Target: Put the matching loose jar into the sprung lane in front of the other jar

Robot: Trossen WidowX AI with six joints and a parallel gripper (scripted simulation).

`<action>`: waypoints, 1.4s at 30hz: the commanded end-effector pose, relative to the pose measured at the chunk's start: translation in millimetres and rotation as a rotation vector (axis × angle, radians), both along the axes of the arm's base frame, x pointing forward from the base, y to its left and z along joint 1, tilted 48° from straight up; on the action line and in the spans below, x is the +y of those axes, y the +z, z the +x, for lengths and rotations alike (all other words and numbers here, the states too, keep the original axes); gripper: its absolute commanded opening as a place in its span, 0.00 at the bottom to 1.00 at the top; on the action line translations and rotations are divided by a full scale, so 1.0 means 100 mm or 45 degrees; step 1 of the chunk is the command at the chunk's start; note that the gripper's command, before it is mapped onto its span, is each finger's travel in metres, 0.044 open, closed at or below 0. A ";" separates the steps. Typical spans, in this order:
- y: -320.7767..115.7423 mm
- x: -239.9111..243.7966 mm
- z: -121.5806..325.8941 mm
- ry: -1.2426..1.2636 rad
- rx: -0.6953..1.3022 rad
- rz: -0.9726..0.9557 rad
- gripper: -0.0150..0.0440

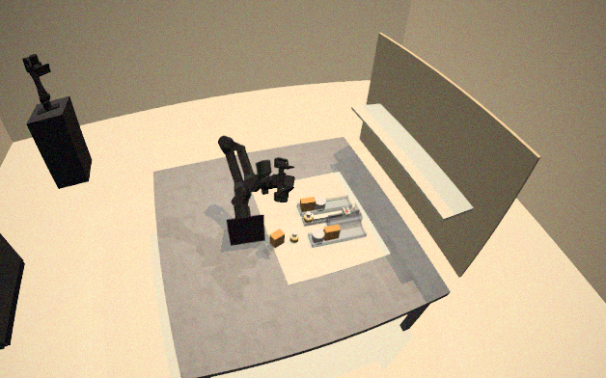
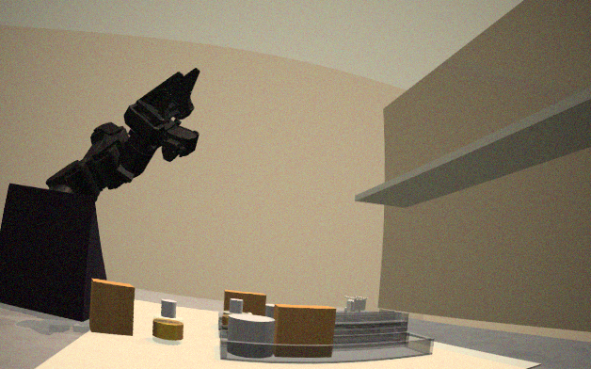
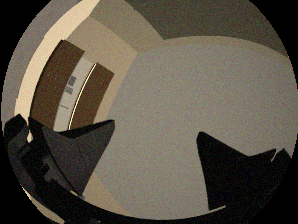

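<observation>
The loose jar (image 1: 294,237) (image 2: 167,329) stands upright on the pale mat, in front of the lanes, with an amber body and a small pale cap. The matching jar (image 1: 308,216) (image 2: 236,306) stands at the front end of the middle, sprung lane (image 1: 307,224); a pale bar (image 1: 329,213) runs back behind it. The pusher plate is too small to make out. My gripper (image 1: 292,177) (image 3: 157,131) is open and empty, raised high above the mat. It faces up and away from the jars; only wall and ceiling show between the fingers in the wrist view.
A loose orange box (image 1: 277,238) (image 2: 112,308) stands beside the loose jar, near the arm's base. The near lane holds a grey cylinder (image 1: 317,235) (image 2: 250,335) and an orange box (image 1: 332,231) (image 2: 304,330). The far lane holds another orange box (image 1: 308,203) and cylinder (image 1: 320,203). A shelf (image 1: 416,159) (image 2: 486,146) overhangs behind.
</observation>
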State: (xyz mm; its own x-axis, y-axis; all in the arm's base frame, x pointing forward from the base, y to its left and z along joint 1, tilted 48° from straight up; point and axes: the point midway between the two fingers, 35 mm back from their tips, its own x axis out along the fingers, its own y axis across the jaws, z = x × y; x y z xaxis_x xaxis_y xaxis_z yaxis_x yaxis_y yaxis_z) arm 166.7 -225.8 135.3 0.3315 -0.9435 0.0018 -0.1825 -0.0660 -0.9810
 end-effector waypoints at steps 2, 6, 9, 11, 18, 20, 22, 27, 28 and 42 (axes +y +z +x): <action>-0.08 -0.02 0.08 0.035 0.023 0.045 1.00; -0.58 -0.07 0.47 0.210 0.138 0.349 1.00; -0.99 -0.02 0.68 0.311 0.208 0.631 1.00; -1.27 0.07 0.77 0.358 0.247 0.851 1.00; -2.04 0.65 0.79 0.317 0.314 1.797 1.00; -2.13 0.85 0.74 0.232 0.309 2.075 1.00; -2.15 1.06 0.71 0.111 0.291 2.357 1.00; -2.07 1.32 0.71 -0.154 0.223 2.793 1.00; -2.04 1.37 0.71 -0.217 0.211 2.872 1.00; -1.91 1.51 0.65 -0.439 0.200 3.087 1.00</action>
